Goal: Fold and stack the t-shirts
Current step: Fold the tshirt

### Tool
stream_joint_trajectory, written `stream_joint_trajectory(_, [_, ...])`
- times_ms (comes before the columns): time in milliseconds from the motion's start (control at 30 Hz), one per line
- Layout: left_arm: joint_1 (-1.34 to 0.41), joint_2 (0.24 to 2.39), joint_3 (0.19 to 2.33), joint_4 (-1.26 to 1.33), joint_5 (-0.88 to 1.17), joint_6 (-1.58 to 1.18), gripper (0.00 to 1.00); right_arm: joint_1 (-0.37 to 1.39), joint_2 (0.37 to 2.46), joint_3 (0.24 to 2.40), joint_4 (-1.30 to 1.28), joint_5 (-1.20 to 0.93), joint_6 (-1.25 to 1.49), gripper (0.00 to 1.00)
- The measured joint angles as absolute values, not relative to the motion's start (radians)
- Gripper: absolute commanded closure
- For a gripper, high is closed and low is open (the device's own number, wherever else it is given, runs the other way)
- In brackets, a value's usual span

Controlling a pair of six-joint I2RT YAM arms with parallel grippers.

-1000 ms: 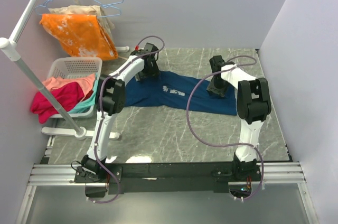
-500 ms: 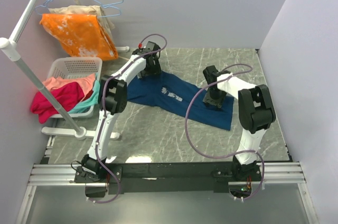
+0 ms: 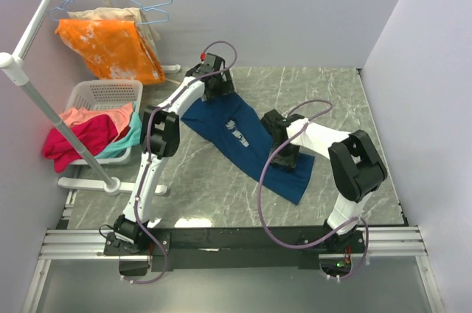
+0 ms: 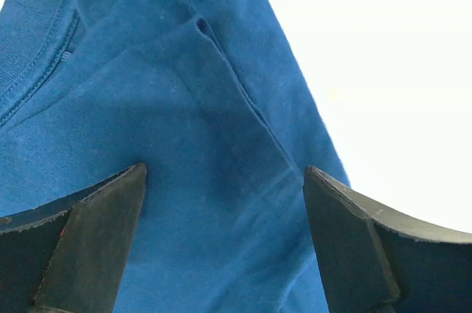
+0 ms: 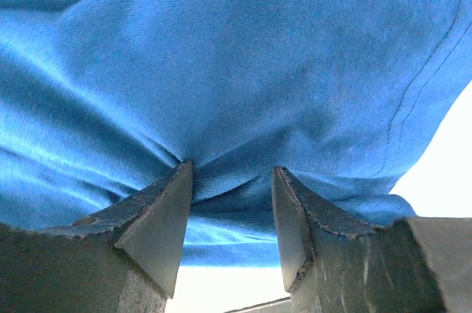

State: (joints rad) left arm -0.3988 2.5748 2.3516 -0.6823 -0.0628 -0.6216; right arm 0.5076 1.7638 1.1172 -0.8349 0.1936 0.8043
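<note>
A navy blue t-shirt [image 3: 243, 139] with a pale chest print lies flat and diagonal on the grey marble table [image 3: 206, 187]. My left gripper [image 3: 215, 86] is at the shirt's far collar end. In the left wrist view its fingers [image 4: 96, 232] stand wide apart over the blue cloth [image 4: 192, 143], with nothing between them. My right gripper [image 3: 285, 153] is at the shirt's near right end. In the right wrist view its jaws [image 5: 230, 180] are part closed, and a fold of blue cloth [image 5: 236, 84] is bunched between the tips.
A white laundry basket [image 3: 103, 95] with pink, red and teal clothes stands at the left edge. An orange garment [image 3: 110, 47] hangs on a rack [image 3: 33, 95] at the back left. Side walls close in both sides, and a black rail [image 3: 236, 239] runs along the near edge.
The shirt has swung from lying level to lying diagonal. My right gripper dragged its right end toward me and left. My left gripper moved slightly away with the collar end.
</note>
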Motion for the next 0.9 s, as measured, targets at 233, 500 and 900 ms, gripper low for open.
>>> stream_joint_trajectory(233, [-0.398,2.615,2.378,-0.532,0.064,-0.64,0.02,0.532,1.735,1.127,-0.87,0.221,0.822,0.45])
stream_joint_trajectory(500, [-0.398,2.667,2.402,-0.37,0.189,-0.674,0.01,0.531,1.74,1.328,-0.93,0.302,0.816,0.45])
stream_joint_trajectory(900, [-0.387,2.73,2.341,0.058,0.432,-0.865,0.0,0.526,1.765,1.533,-0.985,0.358,0.787,0.45])
